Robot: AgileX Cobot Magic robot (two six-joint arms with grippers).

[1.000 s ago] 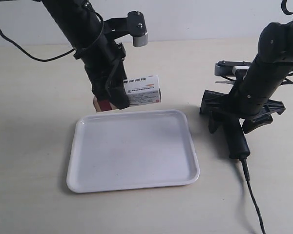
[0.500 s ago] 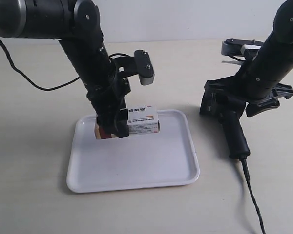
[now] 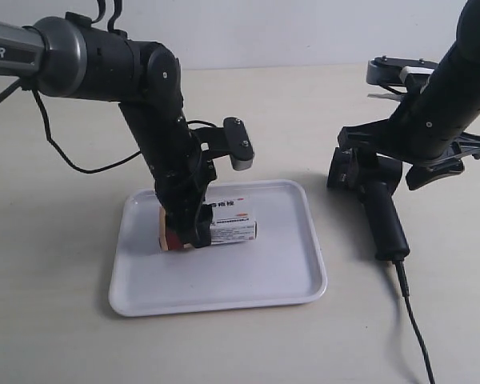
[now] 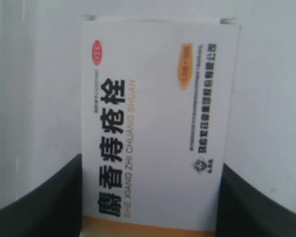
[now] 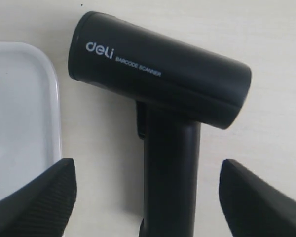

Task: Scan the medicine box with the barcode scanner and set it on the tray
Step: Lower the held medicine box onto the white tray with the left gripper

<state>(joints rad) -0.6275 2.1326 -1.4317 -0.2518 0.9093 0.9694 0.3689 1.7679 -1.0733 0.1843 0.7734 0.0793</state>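
Since the earlier frames, the arm at the exterior view's left has come down, carrying the medicine box (image 3: pixel 228 226) from above the tray's far edge to the tray (image 3: pixel 288 264) floor.

Exterior view: the left gripper (image 3: pixel 186 228) clamps the box near its red end; the box sits in the tray's far half, seemingly touching the floor. Right of the tray, the barcode scanner (image 3: pixel 376 204) lies flat on the table (image 3: pixel 56 320), its cable trailing away. The other arm hovers over the scanner's head.

Left wrist view: the white box (image 4: pixel 155 123) fills the frame between two dark fingers (image 4: pixel 39 202), pressed on both sides, white tray behind it.

Right wrist view: the scanner (image 5: pixel 163 98) lies beside the tray's corner (image 5: pixel 49 98). The right gripper (image 5: pixel 148 197) stands wide apart, astride the handle, touching nothing.

Risk, as a judgement: if the jaws open while the box is still tilted or just off the floor, it may tip over; lifting before full release could drag it out.
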